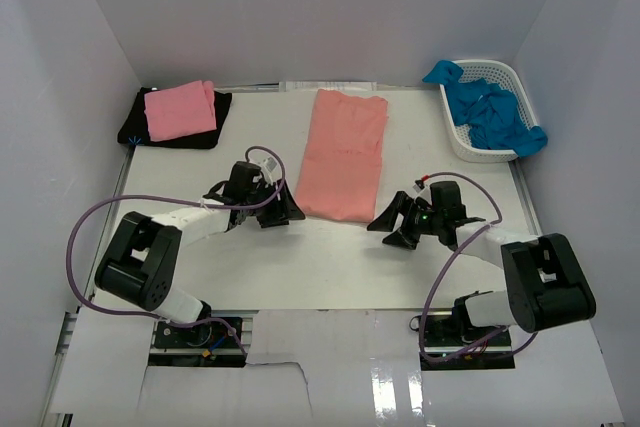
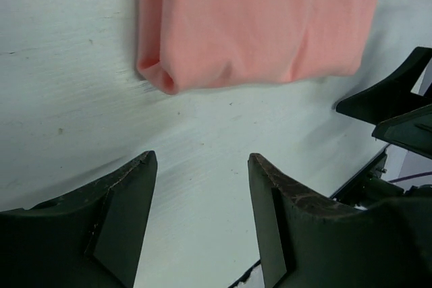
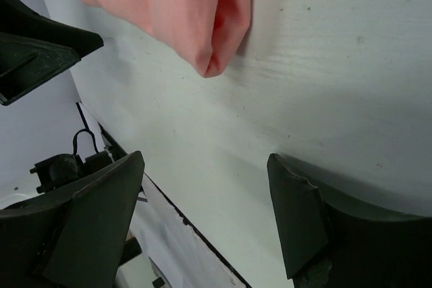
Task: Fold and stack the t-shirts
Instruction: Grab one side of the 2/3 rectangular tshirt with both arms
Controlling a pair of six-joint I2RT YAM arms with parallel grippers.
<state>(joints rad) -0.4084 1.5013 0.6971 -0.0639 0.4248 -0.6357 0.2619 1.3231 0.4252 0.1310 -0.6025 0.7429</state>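
Observation:
A salmon-coral t-shirt [image 1: 345, 152] lies in the middle of the table as a long folded strip. Its near end shows in the left wrist view [image 2: 256, 25] and the right wrist view [image 3: 175, 5]. My left gripper [image 1: 285, 209] [image 2: 202, 160] is open and empty just off the strip's near left corner. My right gripper [image 1: 392, 227] [image 3: 206, 160] is open and empty just off the near right corner. A folded lighter pink shirt [image 1: 180, 110] lies on a black shirt [image 1: 132, 127] at the back left. Bright blue shirts [image 1: 495, 112] are piled in a basket.
The white lattice basket [image 1: 503, 70] stands at the back right by the wall. White walls close in the table on three sides. Purple cables loop beside both arm bases. The table's near edge runs well behind both grippers.

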